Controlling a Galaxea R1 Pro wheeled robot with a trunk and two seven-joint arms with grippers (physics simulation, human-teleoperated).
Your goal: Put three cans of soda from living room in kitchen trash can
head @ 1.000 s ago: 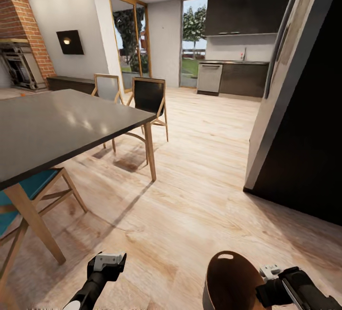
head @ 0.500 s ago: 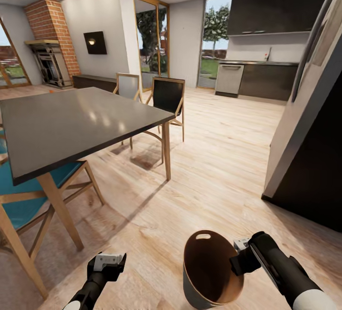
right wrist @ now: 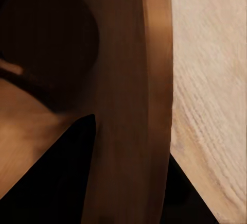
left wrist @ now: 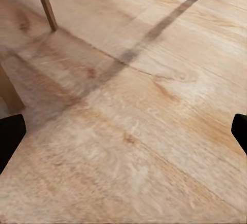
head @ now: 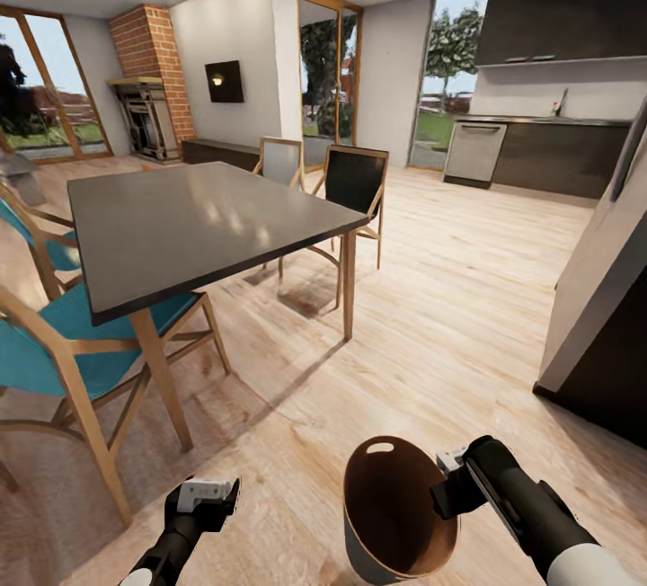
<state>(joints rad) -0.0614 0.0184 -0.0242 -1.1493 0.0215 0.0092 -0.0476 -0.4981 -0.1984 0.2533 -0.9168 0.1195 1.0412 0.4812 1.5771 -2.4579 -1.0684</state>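
While the kitchen sits way off past the dark table, the tash can hangs low over the wood floor, right pincer clamped on its rim, left pincer spread, holding nothing.

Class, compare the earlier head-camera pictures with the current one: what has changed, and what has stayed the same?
The camera has swung left: the dining table and the kitchen counter have slid right in the view, and more of the teal chairs and the brick fireplace has come in. The right gripper has lifted the trash can further into the picture. It stays clamped on the rim; the left gripper is unchanged and holds nothing.
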